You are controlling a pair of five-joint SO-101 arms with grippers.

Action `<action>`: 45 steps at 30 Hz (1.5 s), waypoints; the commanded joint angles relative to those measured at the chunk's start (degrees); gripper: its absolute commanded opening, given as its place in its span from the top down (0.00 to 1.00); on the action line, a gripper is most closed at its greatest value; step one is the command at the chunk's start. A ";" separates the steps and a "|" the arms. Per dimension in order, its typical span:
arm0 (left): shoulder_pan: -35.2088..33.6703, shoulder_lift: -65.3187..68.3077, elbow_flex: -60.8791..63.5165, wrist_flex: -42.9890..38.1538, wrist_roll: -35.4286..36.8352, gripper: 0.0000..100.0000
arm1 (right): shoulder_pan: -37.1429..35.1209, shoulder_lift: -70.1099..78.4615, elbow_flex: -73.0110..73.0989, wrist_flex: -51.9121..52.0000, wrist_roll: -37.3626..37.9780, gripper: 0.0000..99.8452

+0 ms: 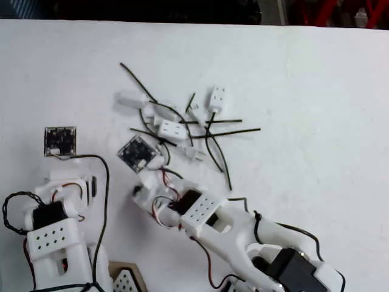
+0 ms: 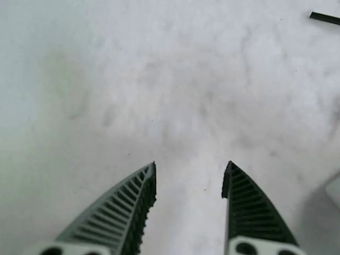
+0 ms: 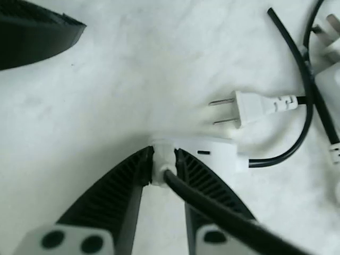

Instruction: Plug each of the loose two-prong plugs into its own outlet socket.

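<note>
White plastic plug, below centre-left in the high view: light, rigid, right hand pinching its body, seemingly against a socket; left hand spread, empty.

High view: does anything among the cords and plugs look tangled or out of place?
Yes: the black cords lie crossed in a tangle mid-table, around a white socket, so pulling one may drag others.

- a white table, faintly mottled, runs from side to side
- past its far edge, a dark strip of room
- red bars behind the table's far right corner
- a blue striped patch at the far left
- a brown, cardboard-like piece at the table's near edge
</note>
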 commanded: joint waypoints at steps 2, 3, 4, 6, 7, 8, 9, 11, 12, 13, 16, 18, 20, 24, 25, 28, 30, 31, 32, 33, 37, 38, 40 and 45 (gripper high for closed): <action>-0.57 -1.27 -0.26 -1.14 0.18 0.79 | -1.01 0.48 -0.09 1.63 3.87 0.98; -0.57 -1.27 -0.26 -1.14 0.18 0.79 | -1.01 0.48 0.00 1.63 4.48 0.98; -0.57 -1.27 -0.26 -1.14 0.18 0.79 | -1.01 0.48 0.00 1.63 4.92 0.98; -0.57 -1.27 -0.26 -1.14 0.18 0.79 | -1.01 0.48 0.00 1.63 5.54 0.98; -0.57 -1.27 -0.26 -1.14 0.18 0.79 | -1.01 0.57 0.00 1.71 5.98 0.98; -0.57 -1.27 -0.26 -1.14 0.18 0.79 | -1.01 0.57 0.00 1.71 6.07 0.98; -0.57 -1.27 -0.26 -1.14 0.18 0.79 | -1.01 0.92 -0.09 1.71 6.07 0.98; -0.57 -1.27 -0.26 -1.14 0.18 0.79 | -1.10 2.77 -0.53 1.63 6.68 0.98; -0.57 -1.27 -0.26 -1.14 0.18 0.79 | -1.36 3.91 -1.49 1.89 6.51 0.98; -0.57 -1.27 -0.26 -1.14 0.18 0.79 | -1.45 4.70 -2.55 2.95 6.33 0.98; -0.57 -1.27 -0.26 -1.14 0.18 0.79 | -1.54 7.69 -6.33 6.99 6.24 0.98; -0.57 -1.27 -0.26 -1.14 0.18 0.79 | -1.54 8.57 -7.47 8.13 5.36 0.98; -0.57 -1.27 -0.26 -1.14 0.18 0.79 | -1.54 8.75 -7.56 8.48 5.10 0.98; -0.57 -1.27 -0.26 -1.14 0.18 0.79 | -1.45 8.31 -7.47 8.48 4.75 0.98; -0.57 -1.27 -0.26 -1.14 0.18 0.79 | -1.36 7.52 -7.56 8.48 4.75 0.98; -0.57 -1.27 -0.26 -1.14 0.18 0.79 | -1.27 2.15 -7.30 9.98 4.66 0.98; -0.57 -1.27 -0.26 -1.14 0.18 0.79 | -1.27 -3.12 -7.47 13.14 4.66 0.98; -0.57 -1.27 -0.26 -1.14 0.18 0.79 | -1.27 -6.29 -7.47 14.64 4.66 0.98; -0.57 -1.27 -0.26 -1.14 0.18 0.79 | -1.27 -9.63 -7.38 16.13 4.66 0.98; -0.57 -1.27 -0.26 -1.14 0.18 0.79 | -1.27 -12.88 -7.38 17.63 4.66 0.98; -0.57 -1.27 -0.26 -1.14 0.18 0.79 | 1.01 -25.98 -7.38 22.81 4.66 0.98; -0.57 -1.27 -0.26 -1.14 0.18 0.79 | 1.98 -28.97 -7.38 23.78 4.66 0.98; -0.57 -1.27 -0.26 -1.14 0.18 0.79 | 4.26 -34.68 -7.38 25.36 4.66 0.98; -0.57 -1.27 -0.18 -1.14 0.18 0.79 | 12.70 -45.49 -7.30 25.71 4.75 0.98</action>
